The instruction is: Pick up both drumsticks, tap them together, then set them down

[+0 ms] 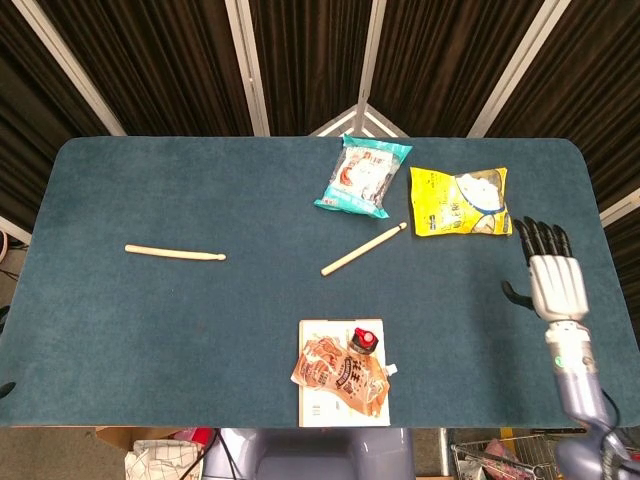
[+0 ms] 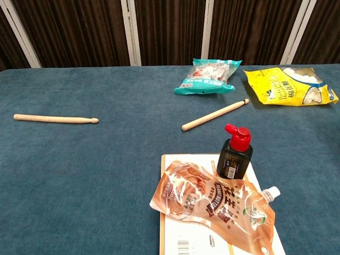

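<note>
Two wooden drumsticks lie flat on the blue table. The left drumstick (image 1: 175, 252) (image 2: 56, 119) rests near the left side, its tip pointing right. The right drumstick (image 1: 363, 249) (image 2: 214, 115) lies slanted near the middle, just below the snack bags. My right hand (image 1: 547, 274) hovers at the table's right edge, fingers spread, holding nothing, far from both sticks. It does not show in the chest view. Only the fingertips of my left hand show, at the head view's left edge.
A teal snack bag (image 1: 362, 174) (image 2: 208, 76) and a yellow snack bag (image 1: 459, 201) (image 2: 289, 86) lie at the back right. Near the front edge, a brown pouch (image 1: 339, 375) (image 2: 212, 205) lies on a white card beside a red-capped black bottle (image 1: 362, 342) (image 2: 234, 152).
</note>
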Robot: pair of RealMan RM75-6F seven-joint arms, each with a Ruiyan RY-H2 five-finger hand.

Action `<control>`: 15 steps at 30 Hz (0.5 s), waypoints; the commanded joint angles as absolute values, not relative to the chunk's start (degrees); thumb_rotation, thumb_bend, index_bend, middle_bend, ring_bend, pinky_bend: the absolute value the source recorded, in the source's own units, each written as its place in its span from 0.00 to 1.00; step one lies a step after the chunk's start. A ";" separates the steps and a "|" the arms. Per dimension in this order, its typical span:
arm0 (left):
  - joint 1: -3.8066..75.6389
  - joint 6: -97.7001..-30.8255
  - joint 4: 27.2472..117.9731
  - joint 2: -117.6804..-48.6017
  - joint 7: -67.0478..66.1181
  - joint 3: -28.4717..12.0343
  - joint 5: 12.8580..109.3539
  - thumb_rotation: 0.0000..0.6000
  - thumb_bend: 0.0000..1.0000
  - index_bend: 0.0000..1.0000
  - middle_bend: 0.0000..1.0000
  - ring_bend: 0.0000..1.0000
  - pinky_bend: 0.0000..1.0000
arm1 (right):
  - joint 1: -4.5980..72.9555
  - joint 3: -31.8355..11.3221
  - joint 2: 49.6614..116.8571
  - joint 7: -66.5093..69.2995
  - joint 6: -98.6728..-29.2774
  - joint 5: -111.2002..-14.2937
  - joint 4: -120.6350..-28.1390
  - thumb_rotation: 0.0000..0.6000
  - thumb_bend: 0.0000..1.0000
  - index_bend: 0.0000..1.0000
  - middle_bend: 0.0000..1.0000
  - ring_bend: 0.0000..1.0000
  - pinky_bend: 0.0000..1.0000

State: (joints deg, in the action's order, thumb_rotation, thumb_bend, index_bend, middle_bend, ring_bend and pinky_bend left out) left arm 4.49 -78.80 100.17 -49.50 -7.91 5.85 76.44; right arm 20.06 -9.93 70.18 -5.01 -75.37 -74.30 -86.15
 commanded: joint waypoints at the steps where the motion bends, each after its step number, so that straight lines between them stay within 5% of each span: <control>1: 2.93 -80.12 96.29 -50.75 -3.84 6.49 80.02 1.00 0.24 0.00 0.00 0.00 0.00 | 16.17 -6.99 66.33 -2.82 -79.72 -78.59 -89.41 1.00 0.29 0.00 0.07 0.05 0.00; 15: 3.55 -83.58 102.20 -54.42 -14.58 5.74 88.55 1.00 0.26 0.00 0.00 0.00 0.00 | 6.20 -0.33 68.25 -10.91 -95.98 -92.04 -95.92 1.00 0.29 0.00 0.07 0.04 0.00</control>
State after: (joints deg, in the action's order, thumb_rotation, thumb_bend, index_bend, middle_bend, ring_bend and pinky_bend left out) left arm 3.26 -83.75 99.51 -53.81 -12.27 5.66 87.32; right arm 7.53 -1.33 67.31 -10.05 -94.26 -90.11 -95.58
